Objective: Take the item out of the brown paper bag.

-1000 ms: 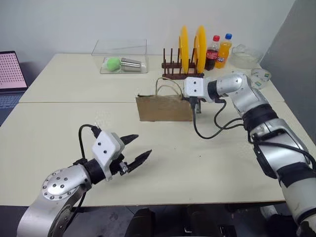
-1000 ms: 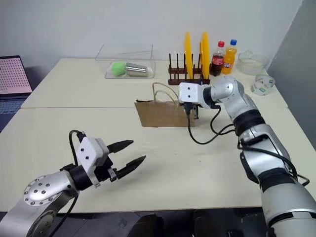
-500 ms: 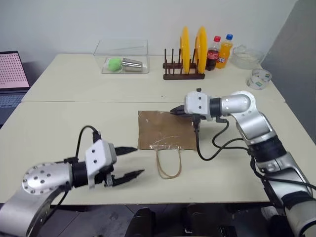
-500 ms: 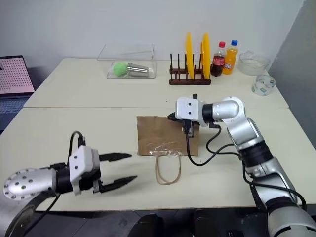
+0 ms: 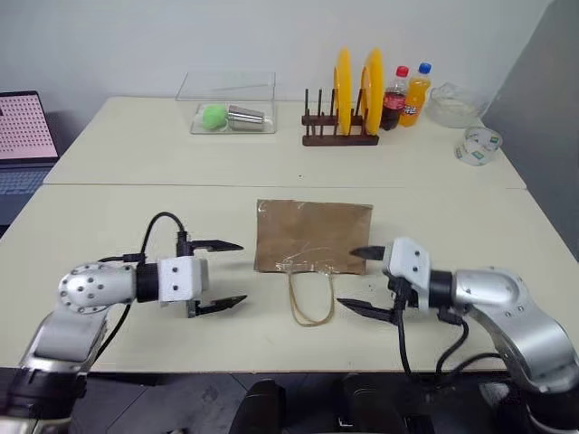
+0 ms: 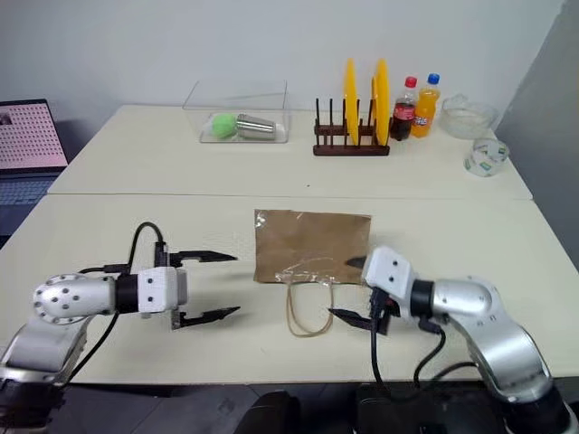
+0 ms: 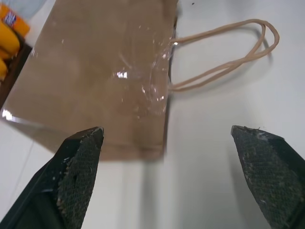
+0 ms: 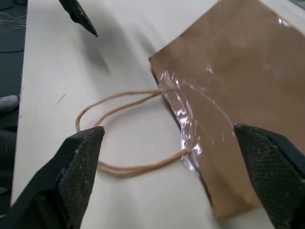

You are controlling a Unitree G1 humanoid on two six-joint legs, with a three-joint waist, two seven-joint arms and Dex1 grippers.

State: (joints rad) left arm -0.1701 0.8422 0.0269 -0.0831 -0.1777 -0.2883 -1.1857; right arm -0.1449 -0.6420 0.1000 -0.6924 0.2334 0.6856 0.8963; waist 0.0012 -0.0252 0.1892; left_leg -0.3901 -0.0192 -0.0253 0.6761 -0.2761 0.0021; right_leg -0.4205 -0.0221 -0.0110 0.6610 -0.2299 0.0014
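Where the two pale tabletops meet, forming one long table [image 5: 136, 172]: seam running across just beyond the bag. Off the far left corner, an open laptop [image 5: 23, 136].

At the far side, a clear box [image 5: 226, 90] holding a green ball [image 5: 212, 115] and a plain steel cylinder [image 5: 242, 116], side by side and touching.

Low over the near edge, both arms reaching inward toward each other. Left gripper [image 5: 242, 271] with fingers spread wide, holding nothing, tips aimed at the bag's left side but apart from it. Right gripper [image 5: 346, 278] likewise spread wide and holding nothing; its upper finger crossing in front of the bag's near right corner, contact impossible to judge.

Between the two grippers, the brown paper bag [image 5: 313, 235], lying flat mid-table, creased, mouth toward the robot, a strip of glossy tape [image 5: 312, 262] across that end. Its string handles [image 5: 312, 303] looped flat on the table, pointing at the near edge.

Behind the bag, a dark wooden rack [image 5: 339, 138] with two yellow plates [image 5: 342, 86] on edge. Beside it, a cola bottle [image 5: 392, 88] and an orange soda bottle [image 5: 412, 83], then a glass bowl [image 5: 450, 104].

Near the far right edge, just in front of the bowl and well apart from the bag: a roll of clear tape, out on the bare table.
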